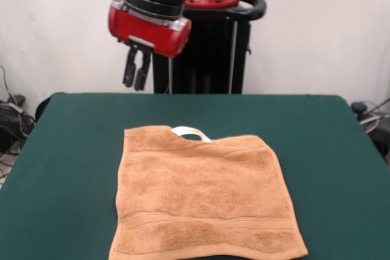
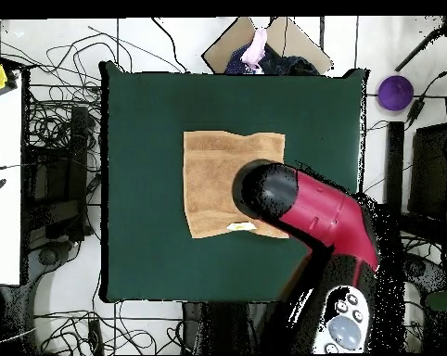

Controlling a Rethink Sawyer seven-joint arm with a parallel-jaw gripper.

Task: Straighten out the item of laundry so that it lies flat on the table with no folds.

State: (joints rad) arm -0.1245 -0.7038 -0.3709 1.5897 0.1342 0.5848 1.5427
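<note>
On the green table [image 1: 329, 150], mid-top, your towel [image 1: 204, 199] is spread almost flat.

Look how square it sits, border bands running straight, so little seems left to smooth; only the far edge dips where the white tag [image 1: 191, 132] pokes out. Your gripper [image 1: 136, 70] hangs high above, jaws nearly together on nothing, clear of the cloth.

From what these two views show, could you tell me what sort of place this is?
Probably a robotics lab: a green table holding one towel, loose cables across the floor, and a plain white backdrop.
</note>
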